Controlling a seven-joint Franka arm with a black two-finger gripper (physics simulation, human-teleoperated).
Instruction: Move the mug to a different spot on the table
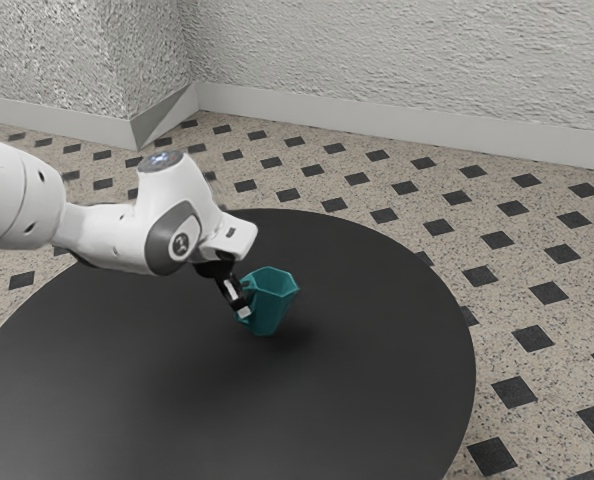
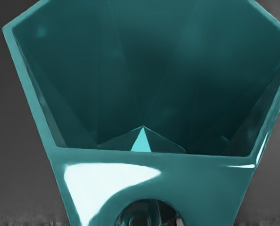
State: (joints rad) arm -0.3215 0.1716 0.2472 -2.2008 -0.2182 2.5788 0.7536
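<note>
The white arm (image 1: pixel 97 235) enters from the exterior view's left and reaches down to the round black table (image 1: pixel 377 380), where its black gripper (image 1: pixel 237 298) meets the teal mug (image 1: pixel 273 300). The two fingers press on the mug's arm-facing side from either side and so grip it; the mug is held tilted at the fingertips, near the table's middle. In the wrist view the mug's angular open mouth (image 2: pixel 140 84) lies directly under the hand, its handle (image 2: pixel 107 207) nearest the fingers.
</note>
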